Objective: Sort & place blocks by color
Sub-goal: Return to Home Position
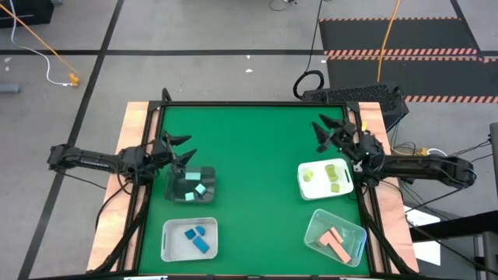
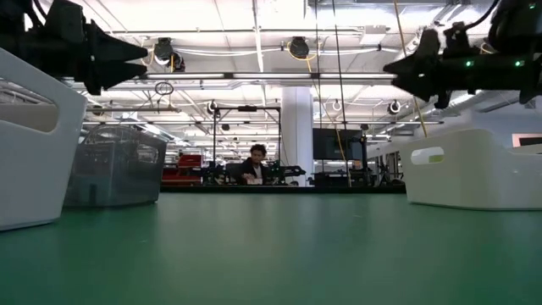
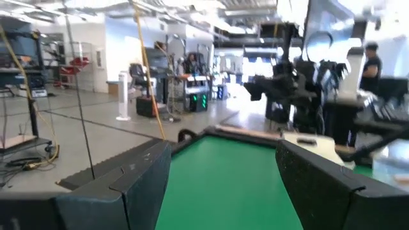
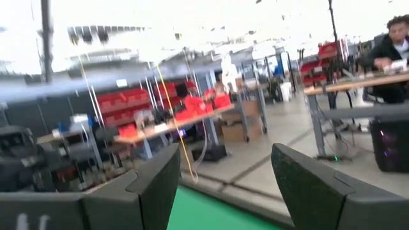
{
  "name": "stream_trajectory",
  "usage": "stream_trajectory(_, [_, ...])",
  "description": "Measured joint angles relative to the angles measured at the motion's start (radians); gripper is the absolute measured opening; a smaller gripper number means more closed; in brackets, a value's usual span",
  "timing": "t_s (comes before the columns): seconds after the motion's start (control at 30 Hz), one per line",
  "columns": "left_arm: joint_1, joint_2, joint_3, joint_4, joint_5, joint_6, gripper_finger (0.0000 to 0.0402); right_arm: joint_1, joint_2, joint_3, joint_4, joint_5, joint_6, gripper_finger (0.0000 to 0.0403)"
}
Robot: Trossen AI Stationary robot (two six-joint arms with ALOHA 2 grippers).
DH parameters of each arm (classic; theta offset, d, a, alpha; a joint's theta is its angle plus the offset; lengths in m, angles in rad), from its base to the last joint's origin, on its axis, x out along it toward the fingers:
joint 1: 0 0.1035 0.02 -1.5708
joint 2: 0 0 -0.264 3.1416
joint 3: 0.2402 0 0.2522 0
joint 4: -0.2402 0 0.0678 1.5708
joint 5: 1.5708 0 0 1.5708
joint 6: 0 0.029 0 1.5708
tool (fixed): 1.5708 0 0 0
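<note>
All blocks lie in bins. Mint blocks [image 1: 196,189] lie in a dark bin [image 1: 189,173], blue blocks [image 1: 196,238] in a white bin [image 1: 171,243], yellow-green blocks [image 1: 333,175] in a white bin [image 1: 303,185], salmon blocks [image 1: 334,240] in a clear bin [image 1: 315,225]. My left gripper [image 1: 184,148] is open and empty, raised just beyond the dark bin; its gap shows in the left wrist view [image 3: 223,191]. My right gripper [image 1: 320,132] is open and empty, raised beyond the yellow-green bin; its gap shows in the right wrist view [image 4: 223,185].
The green table top [image 1: 249,155] lies bare between the bins. In the low view the bins stand at the left [image 2: 114,165] and right [image 2: 474,165]. A person [image 2: 254,163] sits far behind the table; another person [image 4: 396,45] shows in the left wrist view.
</note>
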Motion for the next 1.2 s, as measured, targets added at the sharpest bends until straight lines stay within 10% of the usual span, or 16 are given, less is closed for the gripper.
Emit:
stream_trajectory(0.67, [0.437, -0.243, 0.000, 0.001, -0.001, 0.000, 0.0282, -0.044, -0.363, 0.000, -0.001, -0.001, 0.000, 0.0238])
stream_trajectory(1.2, [0.826, -0.288, 0.000, 0.002, -0.001, 0.000, 0.0279, -0.488, -0.623, -0.002, -0.001, 0.000, 0.000, 0.0238])
